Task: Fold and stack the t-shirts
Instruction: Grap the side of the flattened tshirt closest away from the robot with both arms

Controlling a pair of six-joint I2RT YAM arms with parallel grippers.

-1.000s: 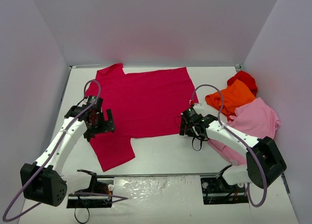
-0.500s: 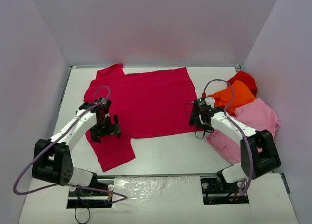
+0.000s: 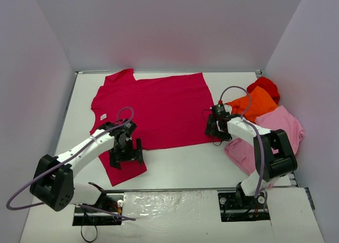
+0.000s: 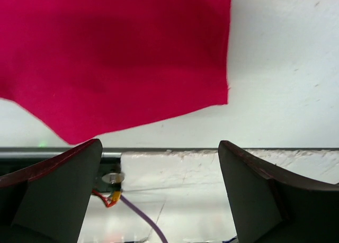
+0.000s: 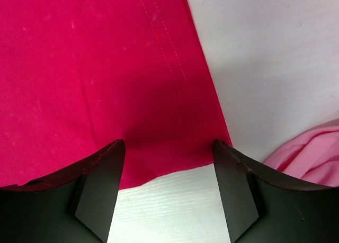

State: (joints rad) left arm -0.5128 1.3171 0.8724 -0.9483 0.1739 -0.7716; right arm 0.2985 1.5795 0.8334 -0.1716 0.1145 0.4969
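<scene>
The crimson t-shirt [image 3: 153,108] is lying spread flat across the middle of the table [image 3: 180,166], collar end to the left and hem to the right, not yet folded. The other three are waiting in a loose pile at the right: the orange shirt [image 3: 254,105], the light pink shirt [image 3: 280,129] and the bright red shirt [image 3: 265,86].

Both arms are lining up for the first fold. The left gripper [image 3: 127,155] is hovering over the near sleeve [image 4: 132,68], jaws spread wide and holding nothing; its wrist view is showing the sleeve's edge just ahead of the fingers. The right gripper [image 3: 213,131] is sitting over the near hem corner [image 5: 209,147], jaws likewise spread and straddling the stitched edge. Whether its tips are touching the cloth cannot be told.

So this looks like the reach-and-grasp stage, with no pinch made. The next move is probably calling for each gripper to drop onto its edge, close on a single layer of cloth, and then lift and carry the near side over toward the far side together, so the fabric is not dragging or bunching.
</scene>
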